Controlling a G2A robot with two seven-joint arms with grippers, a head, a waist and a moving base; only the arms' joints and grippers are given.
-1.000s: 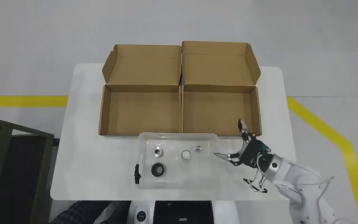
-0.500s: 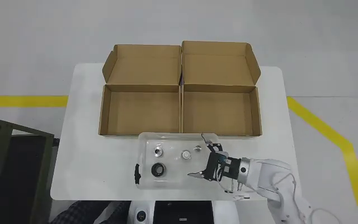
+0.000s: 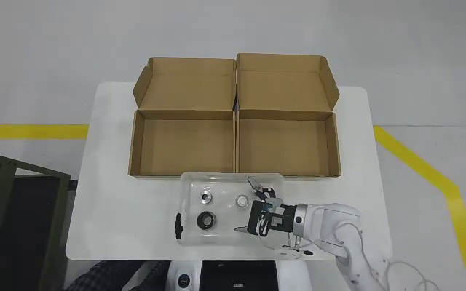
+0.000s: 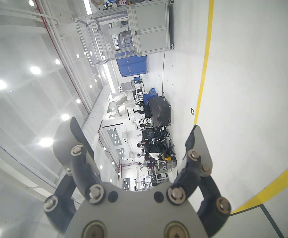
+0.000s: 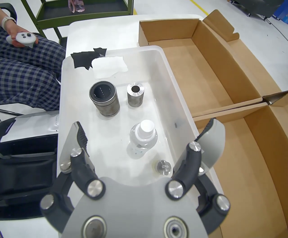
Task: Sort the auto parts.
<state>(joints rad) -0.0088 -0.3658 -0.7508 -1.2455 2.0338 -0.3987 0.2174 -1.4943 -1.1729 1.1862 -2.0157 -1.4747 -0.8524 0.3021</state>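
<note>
We see the right hand (image 5: 145,126) spread wide above the clear bin (image 5: 177,92) on the bench (image 3: 109,182). In the bin stand a linear bearing (image 5: 104,99), a steel bushing (image 5: 135,95), a small bottle (image 5: 142,139) and a metal knob (image 5: 164,167). The left hand (image 4: 134,125) is spread too.

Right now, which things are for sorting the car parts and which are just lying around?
For the job: clear bin, big bearing, small metal sleeve, little bottle, metal knob, left cardboard box, right cardboard box, right gripper.
Just lying about: black tape scrap, green cart, yellow floor line.
</note>
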